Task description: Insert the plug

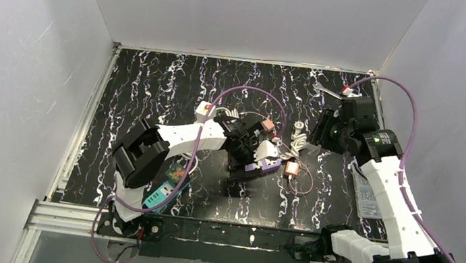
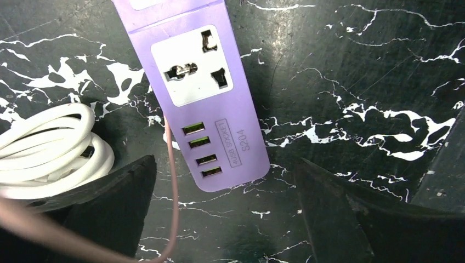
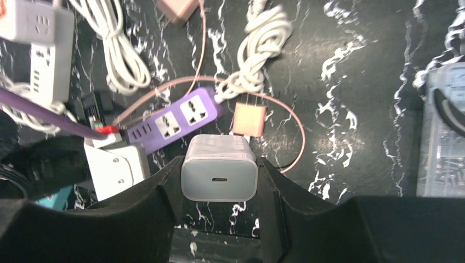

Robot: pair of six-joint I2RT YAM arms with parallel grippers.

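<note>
**Right fingers (image 3: 142, 219) pinch the white charger (image 3: 219, 175); left fingers (image 2: 351, 219) spread above the purple power strip (image 2: 203, 93)**

Through the right wrist camera we see the right gripper (image 3: 219, 167) clamped on both sides of the charger, whose small oval port faces the lens. It is held up off the black marbled table (image 1: 155, 80), apart from the strip lying beyond it. A pink charger (image 3: 249, 119) sits just beside the strip's end.

Both wrist cameras give us the strip's face: two sockets and four USB slots. The left gripper (image 2: 225, 164) stands wide apart above it with nothing in its grasp, and a coil of white cable (image 2: 49, 148) lies by one finger.

From above, we cannot make out the white charger. That view shows us the left arm over the strip near the table's middle, with the right arm just to its right.
</note>
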